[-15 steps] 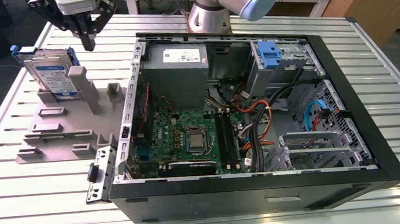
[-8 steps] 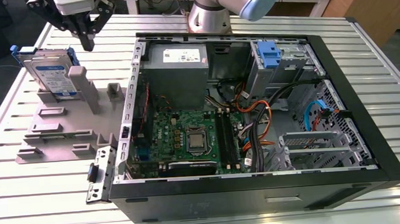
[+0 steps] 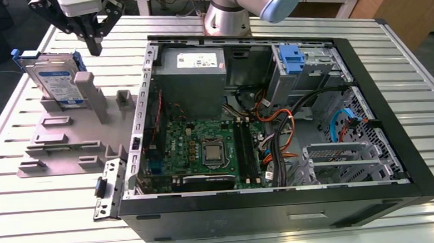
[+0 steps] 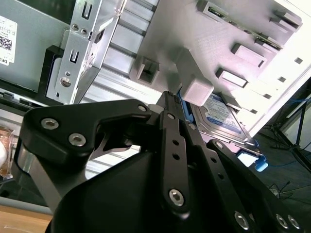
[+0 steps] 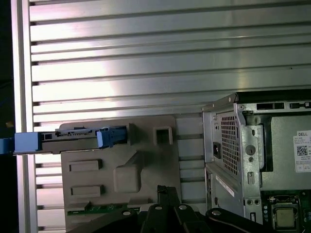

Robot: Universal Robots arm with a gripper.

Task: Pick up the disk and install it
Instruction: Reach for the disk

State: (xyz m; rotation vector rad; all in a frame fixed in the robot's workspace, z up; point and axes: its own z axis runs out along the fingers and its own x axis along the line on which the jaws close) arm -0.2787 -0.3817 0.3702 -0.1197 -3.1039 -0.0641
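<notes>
The disk [image 3: 54, 80] is a silver hard drive with a white-and-blue label in a blue caddy. It stands on edge in a slot of the grey holder [image 3: 58, 142], on the exterior view's left. My gripper [image 3: 94, 49] hangs above the holder, just past the disk's top corner toward the exterior view's right, touching nothing. Its black fingers look shut, with nothing between them. In the second wrist view the gripper [image 4: 168, 97] points toward the disk [image 4: 221, 119]. In the first wrist view the gripper [image 5: 163, 190] is over the holder [image 5: 121, 162], with the disk [image 5: 73, 137] seen edge-on.
An open computer case [image 3: 396, 145] lies on the slatted metal table [image 3: 29, 220], on the exterior view's right. Inside are a grey power-supply box [image 3: 192, 78], a motherboard [image 3: 203, 150], cables and a drive bay with a blue caddy [image 3: 291, 56]. The arm's base [image 3: 226, 15] stands behind the case.
</notes>
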